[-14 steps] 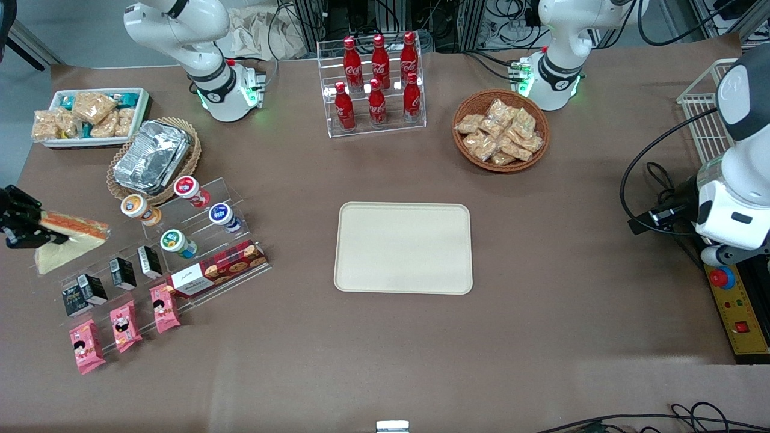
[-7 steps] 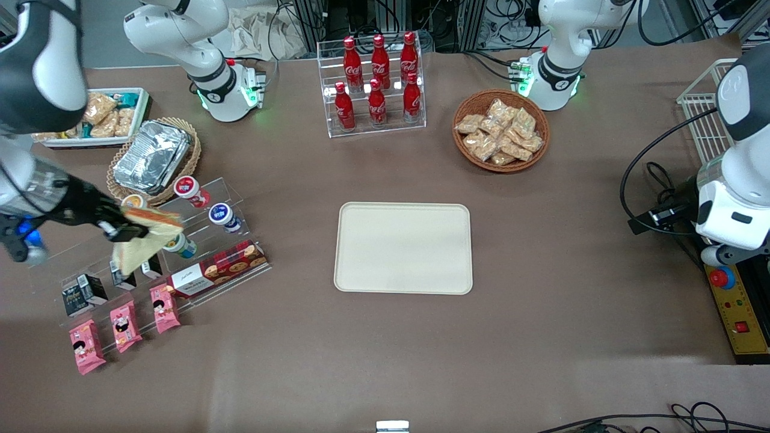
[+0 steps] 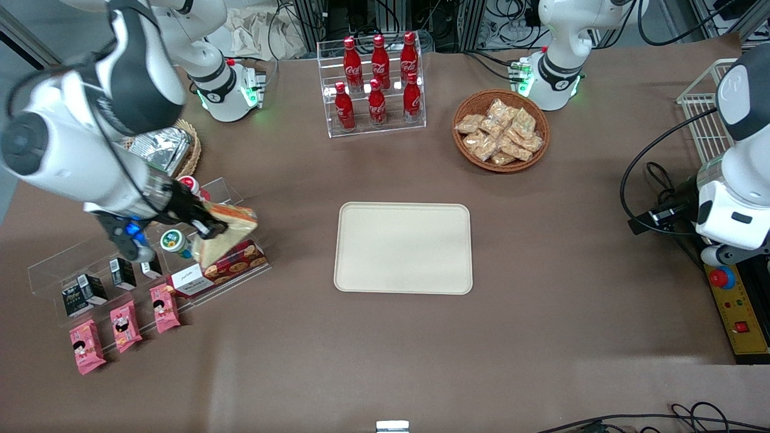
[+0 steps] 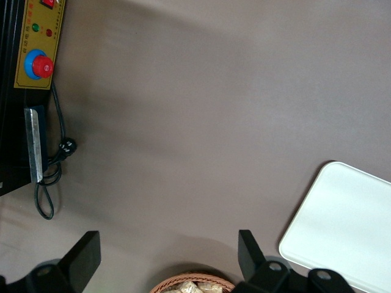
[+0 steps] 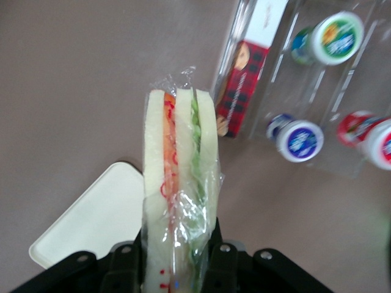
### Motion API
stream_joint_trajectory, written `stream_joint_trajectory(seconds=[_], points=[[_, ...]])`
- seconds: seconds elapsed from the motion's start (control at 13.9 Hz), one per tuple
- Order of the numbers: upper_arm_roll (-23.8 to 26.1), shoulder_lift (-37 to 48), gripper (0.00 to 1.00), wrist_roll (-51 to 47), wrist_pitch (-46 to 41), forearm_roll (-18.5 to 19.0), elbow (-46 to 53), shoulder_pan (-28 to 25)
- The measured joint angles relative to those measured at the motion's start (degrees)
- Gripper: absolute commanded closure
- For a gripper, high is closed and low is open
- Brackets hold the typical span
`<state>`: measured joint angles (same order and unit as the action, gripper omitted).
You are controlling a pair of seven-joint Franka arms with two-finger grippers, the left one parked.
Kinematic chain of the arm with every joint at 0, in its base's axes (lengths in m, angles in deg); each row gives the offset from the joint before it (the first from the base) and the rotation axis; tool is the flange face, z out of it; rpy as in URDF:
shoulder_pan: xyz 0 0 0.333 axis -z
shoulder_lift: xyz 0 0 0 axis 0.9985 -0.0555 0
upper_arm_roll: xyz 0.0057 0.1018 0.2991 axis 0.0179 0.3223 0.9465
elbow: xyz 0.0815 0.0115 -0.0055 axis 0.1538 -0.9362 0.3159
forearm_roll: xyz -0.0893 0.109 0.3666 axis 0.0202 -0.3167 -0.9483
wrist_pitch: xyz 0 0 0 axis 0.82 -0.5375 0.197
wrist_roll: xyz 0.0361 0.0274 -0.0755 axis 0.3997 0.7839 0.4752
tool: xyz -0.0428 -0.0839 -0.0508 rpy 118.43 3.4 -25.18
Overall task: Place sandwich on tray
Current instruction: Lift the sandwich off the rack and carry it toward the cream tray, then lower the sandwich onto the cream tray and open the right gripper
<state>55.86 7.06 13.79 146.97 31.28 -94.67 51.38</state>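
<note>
Your gripper clamps the sandwich (carried high, so it clears the snack rack); the tray waits at three o'clock.

Lighting even and bright from overhead, soft short shadows on the table. Mild glare on the cola bottles and foil container. Right arm motion-blurred in the front view. Right wrist view: sandwich soft, close to lens.
</note>
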Motion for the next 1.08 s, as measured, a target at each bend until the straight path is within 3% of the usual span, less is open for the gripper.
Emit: stream_joint_trajectory(seconds=[0.29,0.72,1.08], points=[[0.06,-5.61,0.62,-9.78,9.98,-5.04,0.15,-5.55],[0.13,-15.21,0.62,-27.66,19.86,-5.53,4.93,-12.93],[0.24,-22.07,0.61,-35.89,24.88,-5.70,6.39,-15.71]])
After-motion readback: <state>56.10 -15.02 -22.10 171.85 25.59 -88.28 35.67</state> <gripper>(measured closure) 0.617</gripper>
